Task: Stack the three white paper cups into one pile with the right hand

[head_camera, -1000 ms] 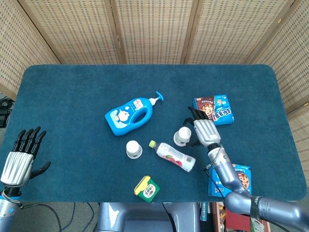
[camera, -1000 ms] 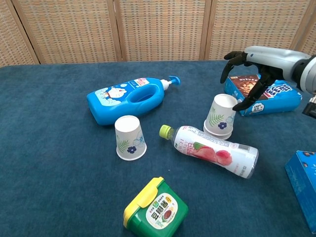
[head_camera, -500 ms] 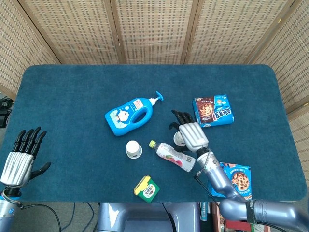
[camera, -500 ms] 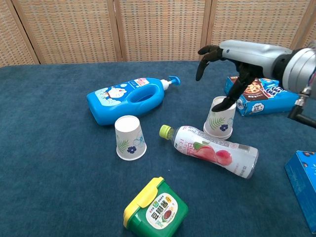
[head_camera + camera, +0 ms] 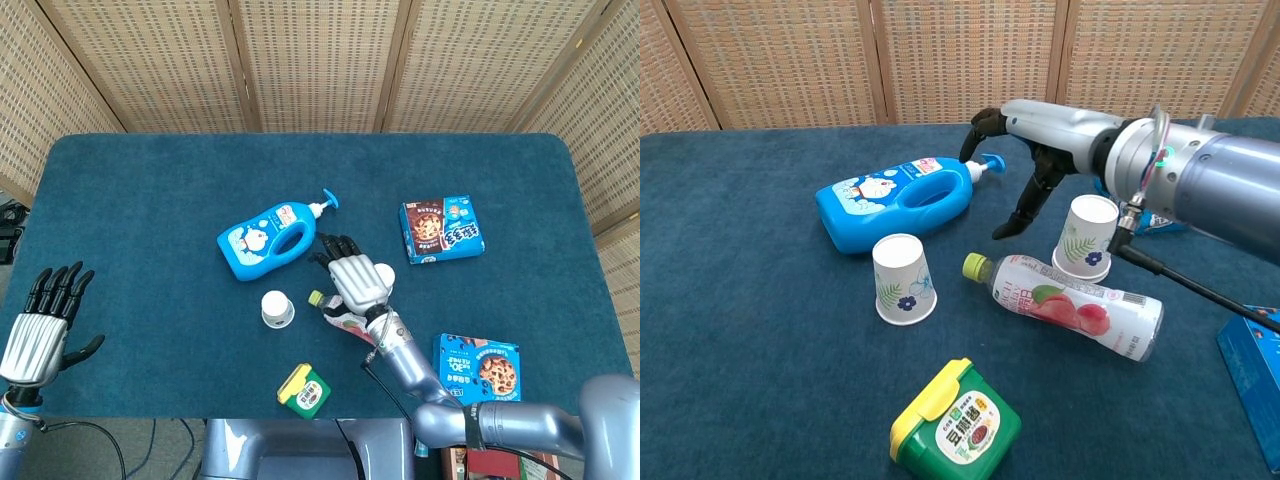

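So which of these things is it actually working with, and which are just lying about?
Part of the job:
- stacked white paper cups
- single upside-down white paper cup
- right hand, holding nothing

Just lying about:
- blue pump bottle
- drink bottle on its side
- green box with yellow lid
- two blue cookie boxes
- left hand, idle

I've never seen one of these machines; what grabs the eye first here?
Likely the right hand, black fingers spread and holding nothing, hovering mid-table between the bright blue pump bottle and an upside-down white cup pile. Nearer the front stands a single inverted cup, with a pink-labelled drink bottle lying on its side beside it.
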Robot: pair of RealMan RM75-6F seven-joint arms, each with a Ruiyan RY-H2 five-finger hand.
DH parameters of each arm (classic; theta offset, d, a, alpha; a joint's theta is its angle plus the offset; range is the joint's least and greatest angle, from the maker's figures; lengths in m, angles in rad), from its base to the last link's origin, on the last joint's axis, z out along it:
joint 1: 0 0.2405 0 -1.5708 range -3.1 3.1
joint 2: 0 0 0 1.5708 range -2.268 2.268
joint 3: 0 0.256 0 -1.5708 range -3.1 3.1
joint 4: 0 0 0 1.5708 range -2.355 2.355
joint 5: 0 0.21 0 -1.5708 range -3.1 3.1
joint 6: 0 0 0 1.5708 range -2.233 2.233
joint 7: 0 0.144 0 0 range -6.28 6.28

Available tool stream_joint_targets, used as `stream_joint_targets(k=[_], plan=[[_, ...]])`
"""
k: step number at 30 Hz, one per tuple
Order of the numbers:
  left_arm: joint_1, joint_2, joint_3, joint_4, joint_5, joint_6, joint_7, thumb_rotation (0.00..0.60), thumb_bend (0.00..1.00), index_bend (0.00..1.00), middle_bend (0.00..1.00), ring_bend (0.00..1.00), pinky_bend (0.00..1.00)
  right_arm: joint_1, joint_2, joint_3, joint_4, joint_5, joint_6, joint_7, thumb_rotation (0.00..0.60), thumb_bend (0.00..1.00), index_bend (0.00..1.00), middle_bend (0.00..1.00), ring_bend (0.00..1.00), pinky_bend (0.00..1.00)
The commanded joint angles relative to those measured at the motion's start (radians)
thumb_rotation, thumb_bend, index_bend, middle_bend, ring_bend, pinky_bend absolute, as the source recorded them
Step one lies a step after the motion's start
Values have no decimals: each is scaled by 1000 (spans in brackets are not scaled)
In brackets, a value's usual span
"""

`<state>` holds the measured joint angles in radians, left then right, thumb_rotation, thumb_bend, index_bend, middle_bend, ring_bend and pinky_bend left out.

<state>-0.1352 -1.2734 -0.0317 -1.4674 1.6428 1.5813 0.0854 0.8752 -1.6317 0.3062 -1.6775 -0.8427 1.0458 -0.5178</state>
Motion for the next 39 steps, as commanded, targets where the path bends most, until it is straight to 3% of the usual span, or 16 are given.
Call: stream_joint_targets(k=[1, 20, 39], plan=[[-3, -2, 1, 1, 2, -3, -1, 600, 206, 0, 0, 0, 0, 26, -24, 17, 30, 29, -12, -8, 600, 102, 205, 0, 0, 0], [-14, -5, 7, 14, 3, -21, -24, 600, 206, 0, 0, 0, 0, 133, -172, 27, 119, 86, -26, -38, 600, 102, 302, 0, 0, 0], [-18, -8, 9, 19, -3, -31, -25, 600, 206, 0, 0, 0, 0, 146, -229, 3, 222, 94, -65, 1, 600, 102, 352, 3, 0, 0]])
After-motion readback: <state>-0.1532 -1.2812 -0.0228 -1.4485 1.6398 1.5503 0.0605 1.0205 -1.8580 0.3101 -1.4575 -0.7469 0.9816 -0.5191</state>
